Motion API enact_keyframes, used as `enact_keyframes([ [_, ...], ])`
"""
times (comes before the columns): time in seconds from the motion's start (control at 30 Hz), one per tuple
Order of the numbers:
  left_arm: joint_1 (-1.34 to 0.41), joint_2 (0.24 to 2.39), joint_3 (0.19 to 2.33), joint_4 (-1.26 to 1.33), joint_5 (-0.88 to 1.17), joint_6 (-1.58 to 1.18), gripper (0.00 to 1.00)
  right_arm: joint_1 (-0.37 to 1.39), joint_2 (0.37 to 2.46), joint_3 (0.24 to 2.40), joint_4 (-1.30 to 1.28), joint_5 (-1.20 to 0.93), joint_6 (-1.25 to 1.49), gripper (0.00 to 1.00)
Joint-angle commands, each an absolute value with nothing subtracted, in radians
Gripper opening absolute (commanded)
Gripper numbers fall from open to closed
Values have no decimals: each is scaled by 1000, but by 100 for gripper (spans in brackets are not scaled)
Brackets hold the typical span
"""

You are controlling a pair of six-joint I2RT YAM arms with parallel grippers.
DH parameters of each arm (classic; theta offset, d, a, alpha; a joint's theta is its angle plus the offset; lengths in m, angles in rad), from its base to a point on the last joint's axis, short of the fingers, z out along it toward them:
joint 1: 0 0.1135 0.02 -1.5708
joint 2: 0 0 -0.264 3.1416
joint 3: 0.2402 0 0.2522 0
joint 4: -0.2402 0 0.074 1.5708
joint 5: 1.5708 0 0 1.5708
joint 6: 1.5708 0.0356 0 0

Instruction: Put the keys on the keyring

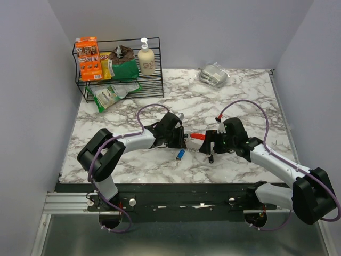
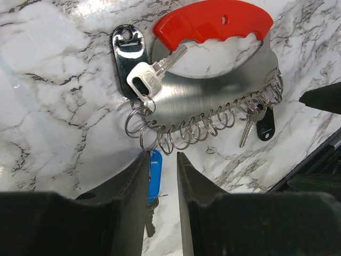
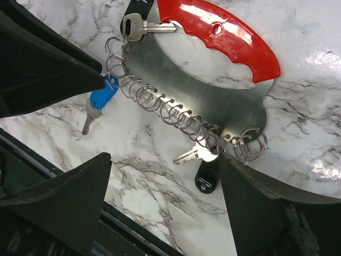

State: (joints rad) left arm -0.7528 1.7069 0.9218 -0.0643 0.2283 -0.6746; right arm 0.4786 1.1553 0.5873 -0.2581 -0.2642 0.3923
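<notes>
**Left pincer (image 2: 162,157) set narrow over the blue-headed key (image 2: 154,173), just beside the keyring (image 2: 213,98).**
The keyring lies flat on the desk (image 2: 48,106) between the arms. The right pincer (image 3: 164,160) gapes wide over it, empty. I cannot tell whether the left jaws actually pinch the blue head. The thin head may slip out, or a finger may snag the split rings (image 2: 181,133) and drag the keyring askew.

The keyring (image 2: 213,90) is brushed, satin steel with a glossy red plastic grip (image 2: 213,24) and thin, bright wire rings (image 2: 186,133). The keys (image 2: 152,74) are polished silver metal; one has a smooth blue plastic head (image 2: 154,173). The table (image 2: 53,117) looks like glossy marble.
</notes>
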Motion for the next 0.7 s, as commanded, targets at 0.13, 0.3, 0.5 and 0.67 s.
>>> enact_keyframes([
  [0.13,-770,1715,983,-107,184,-686,35,485,1140,566,-238,-282,393,90],
  [0.3,-772,1735,988,-92,178,-693,35,485,1137,557,-236,-282,388,90],
  [0.5,-773,1770,1012,-98,189,-693,34,483,1140,554,-230,-288,388,90],
  [0.67,-773,1786,1014,-101,187,-695,33,485,1144,552,-226,-290,388,90],
])
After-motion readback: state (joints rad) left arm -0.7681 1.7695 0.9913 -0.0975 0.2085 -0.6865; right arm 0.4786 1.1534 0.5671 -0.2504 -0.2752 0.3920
